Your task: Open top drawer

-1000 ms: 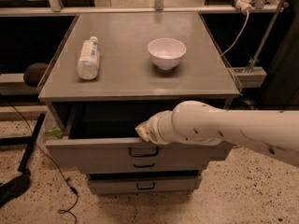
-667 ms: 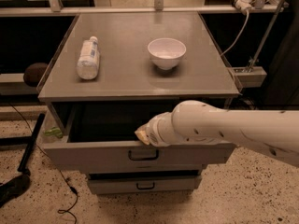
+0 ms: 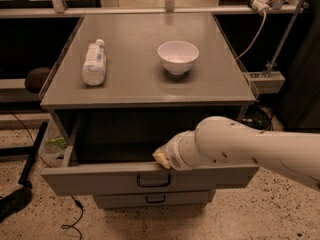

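Note:
The top drawer (image 3: 95,180) is the wide grey one under the cabinet top. It stands pulled out toward me, and its deep, dark tray (image 3: 120,139) shows. Its black bar handle (image 3: 154,180) is at the middle of the front. My white arm (image 3: 235,146) reaches in from the right. My gripper (image 3: 161,158) is at the drawer front's top edge, just above the handle, mostly hidden behind the wrist.
A clear plastic bottle (image 3: 94,63) lies on the grey cabinet top (image 3: 135,84), and a white bowl (image 3: 178,57) stands to its right. A narrower drawer (image 3: 155,199) sits shut below. Cables and a black leg (image 3: 30,159) lie on the speckled floor at the left.
The top drawer has slid further out toward me, and more of its tray shows. My arm and gripper have drawn back with the drawer front.

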You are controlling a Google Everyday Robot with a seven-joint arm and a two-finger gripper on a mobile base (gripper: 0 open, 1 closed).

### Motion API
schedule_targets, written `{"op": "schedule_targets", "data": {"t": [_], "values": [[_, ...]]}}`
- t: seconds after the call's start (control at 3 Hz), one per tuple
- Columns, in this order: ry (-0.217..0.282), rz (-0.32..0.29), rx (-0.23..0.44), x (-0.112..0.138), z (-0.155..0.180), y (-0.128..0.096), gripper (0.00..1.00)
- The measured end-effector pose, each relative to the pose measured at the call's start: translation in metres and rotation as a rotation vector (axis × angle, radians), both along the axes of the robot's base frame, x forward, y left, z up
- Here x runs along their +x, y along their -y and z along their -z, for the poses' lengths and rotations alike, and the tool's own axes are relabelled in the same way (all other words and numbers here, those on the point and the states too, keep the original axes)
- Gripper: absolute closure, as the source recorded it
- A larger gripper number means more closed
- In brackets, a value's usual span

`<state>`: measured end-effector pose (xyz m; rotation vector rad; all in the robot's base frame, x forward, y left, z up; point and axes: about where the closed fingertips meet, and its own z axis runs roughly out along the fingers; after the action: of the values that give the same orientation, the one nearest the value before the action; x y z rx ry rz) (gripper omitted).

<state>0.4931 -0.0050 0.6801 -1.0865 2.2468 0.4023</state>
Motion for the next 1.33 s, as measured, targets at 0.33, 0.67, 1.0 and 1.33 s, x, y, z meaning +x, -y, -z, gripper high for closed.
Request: {"op": "schedule_targets", "data": {"t": [0.33,0.67,1.0,1.33], "values": [[-0.006,-0.003,-0.006,-0.003,-0.001,0.002,1.00],[-0.050,-0.028,-0.036,-0.019,0.006,0.011,0.81],[-0.050,-0.028,-0.036,-0.018,0.005,0.011,0.58],[-0.097,-0.072,-0.075,-0.035,0.013,0.019,0.35]]}}
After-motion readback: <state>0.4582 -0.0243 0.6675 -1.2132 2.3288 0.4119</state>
